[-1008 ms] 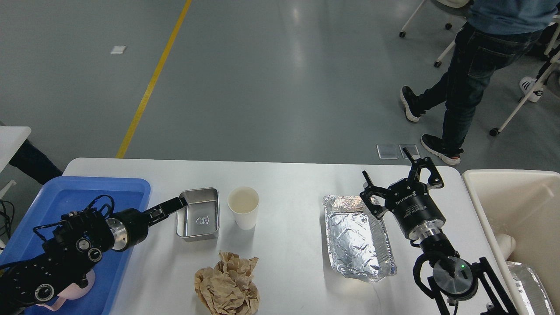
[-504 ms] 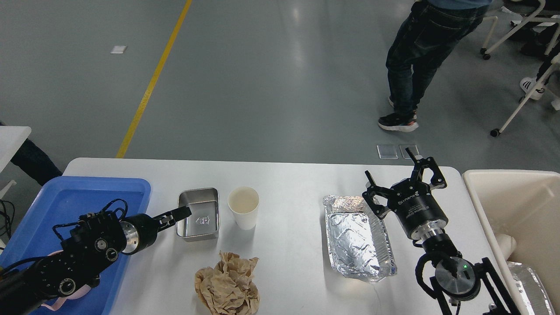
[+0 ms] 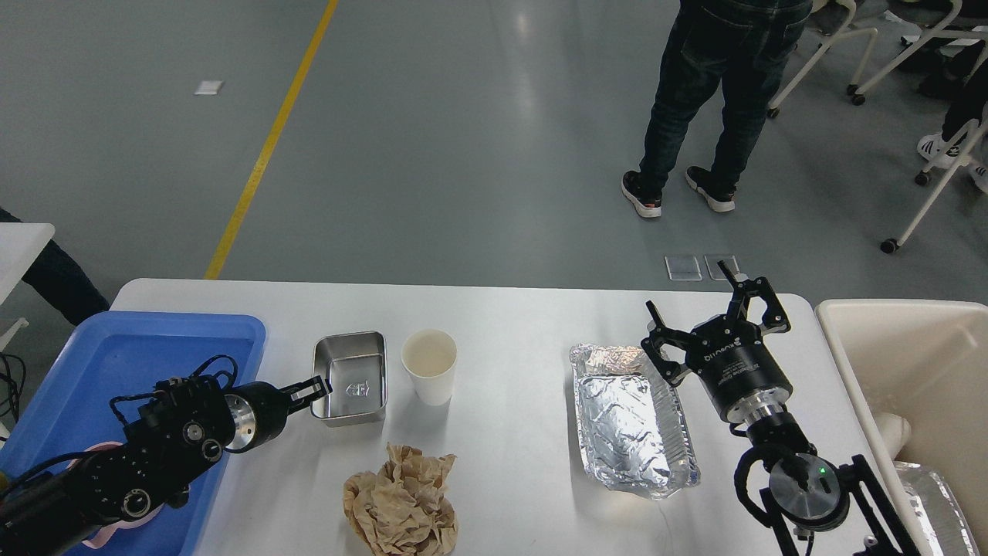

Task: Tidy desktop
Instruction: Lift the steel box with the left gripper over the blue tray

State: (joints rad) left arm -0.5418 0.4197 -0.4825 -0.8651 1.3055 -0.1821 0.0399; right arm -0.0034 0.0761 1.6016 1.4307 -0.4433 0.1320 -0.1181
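1. The desktop [image 3: 509, 316] lay white and broad below me, running from the blue tray [image 3: 93, 347] on my left to the cream bin [image 3: 926, 363] on my right.
2. My left gripper [image 3: 315, 389] was at the near left wall of the small steel container [image 3: 350, 378], its dark fingers closed on the rim.
3. My right gripper [image 3: 714, 309] hung with its fingers spread wide, holding nothing, just past the far right corner of the foil tray [image 3: 629, 421].
4. A white paper cup [image 3: 429, 365] stood upright just to the right of the steel container, apart from it.
5. A crumpled brown paper [image 3: 403, 502] lay near the front edge, in front of the cup.
6. A person in dark jeans [image 3: 714, 85] stood on the grey floor beyond the table.
7. A bit of something pink [image 3: 100, 452] showed in the blue tray under my left arm.
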